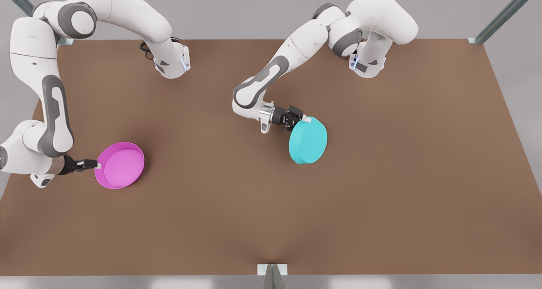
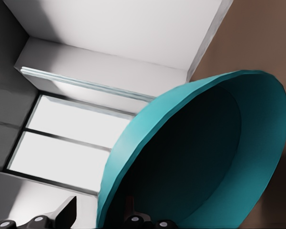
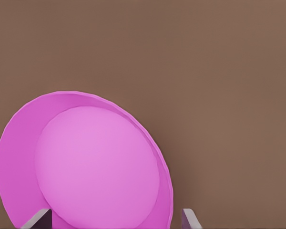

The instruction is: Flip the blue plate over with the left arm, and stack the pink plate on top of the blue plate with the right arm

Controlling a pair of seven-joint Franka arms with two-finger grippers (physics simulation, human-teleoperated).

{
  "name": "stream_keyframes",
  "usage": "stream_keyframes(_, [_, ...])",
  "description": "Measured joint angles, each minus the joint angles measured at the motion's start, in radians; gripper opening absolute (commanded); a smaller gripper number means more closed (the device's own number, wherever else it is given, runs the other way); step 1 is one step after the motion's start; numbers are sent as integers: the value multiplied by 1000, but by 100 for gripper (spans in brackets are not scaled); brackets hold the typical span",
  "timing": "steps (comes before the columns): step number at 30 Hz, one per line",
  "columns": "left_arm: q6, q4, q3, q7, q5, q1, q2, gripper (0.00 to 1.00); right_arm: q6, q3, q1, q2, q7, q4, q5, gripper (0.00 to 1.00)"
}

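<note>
The blue plate (image 1: 308,141) is held up off the brown table (image 1: 381,174), tilted steeply on edge with its flat base facing the front view. My left gripper (image 1: 305,120) is open around its upper rim. The left wrist view looks into the plate's dark hollow (image 2: 195,157), with the gripper (image 2: 97,220) at its edge. The pink plate (image 1: 120,165) lies open side up at the front view's left. My right gripper (image 1: 98,165) is at its rim, open. In the right wrist view its fingertips (image 3: 190,220) stand wide apart around the near edge of the pink plate (image 3: 95,162).
Both arm bases (image 1: 171,62) are mounted along the table's far edge. Metal frame posts (image 1: 499,18) rise at the far corners, and a bracket (image 1: 272,270) sits at the middle of the near edge. Bare tabletop lies between the two plates.
</note>
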Motion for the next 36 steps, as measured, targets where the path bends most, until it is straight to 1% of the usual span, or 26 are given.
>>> stream_keyframes(1, [-7, 4, -2, 0, -5, -1, -1, 78, 38, -25, 12, 15, 1, 2, -1, 100])
stream_keyframes(2, [-12, 12, -3, 0, -14, -2, 0, 78, 50, -30, 13, 28, 1, 2, -14, 100])
stream_keyframes(7, [-12, 50, -5, 0, -103, -3, -2, 78, 71, -30, 13, 54, 1, 5, -38, 100])
stream_keyframes(12, [-11, 100, -16, -19, -236, -20, -2, 78, 60, -30, 9, 50, 1, -7, -38, 100])
stream_keyframes(14, [-9, 154, -16, -24, -301, -20, -2, 78, 60, -27, -10, 42, 1, -52, -34, 100])
stream_keyframes(16, [5, 203, -14, -83, -370, -14, -2, 78, 67, -27, -17, 42, 0, -55, -34, 100])
stream_keyframes(20, [134, 264, -13, -261, -521, 5, -5, 78, 60, -27, -11, 42, 1, -55, -35, 100])
stream_keyframes(22, [152, 361, -14, -300, -607, 29, -14, 78, 56, -27, -18, 44, -23, -55, -35, 100])
stream_keyframes(24, [166, 443, -16, -301, -722, 123, -123, 78, 39, -26, -22, 51, -43, -50, -27, 100])
stream_keyframes(25, [168, 463, -15, -298, -794, 209, -208, 78, 35, -25, -23, 53, -50, -48, -23, 100])
stream_keyframes(26, [169, 466, -13, -296, -879, 384, -337, 85, 33, -26, -23, 56, -65, -45, -12, 100])
stream_keyframes(27, [174, 466, -14, -284, -969, 598, -427, 90, 31, -27, -24, 59, -75, -43, -11, 100])
stream_keyframes(28, [190, 466, -10, -185, -1056, 822, -448, 99, 24, -27, -24, 63, -87, -40, -8, 100])
stream_keyframes(29, [215, 462, -13, 41, -1125, 988, -442, 100, -17, -27, -22, 63, -101, -21, 22, 100])
stream_keyframes(30, [229, 453, -10, 325, -1178, 1108, -413, 100, -24, -28, -22, 65, -122, -17, 30, 100])
stream_keyframes(31, [251, 442, -8, 577, -1216, 1187, -400, 100, -24, -28, -22, 68, -129, -17, 32, 100])
stream_keyframes(32, [273, 436, -9, 820, -1223, 1207, -396, 100, -24, -28, -22, 68, -131, -17, 32, 100])
stream_keyframes(33, [263, 436, -12, 986, -1199, 1199, -404, 100, -24, -28, -23, 69, -133, -17, 32, 100])
stream_keyframes(34, [254, 400, -10, 1011, -1171, 1198, -466, 100, -24, -31, -23, 82, -148, -5, 33, 100])
stream_keyframes(35, [277, 213, -9, 1052, -1149, 1198, -617, 100, -27, -46, -21, 100, -177, 42, 32, 100])
stream_keyframes(36, [354, 59, -7, 1064, -1129, 1192, -739, 100, -27, -48, -23, 108, -177, 48, 32, 100])
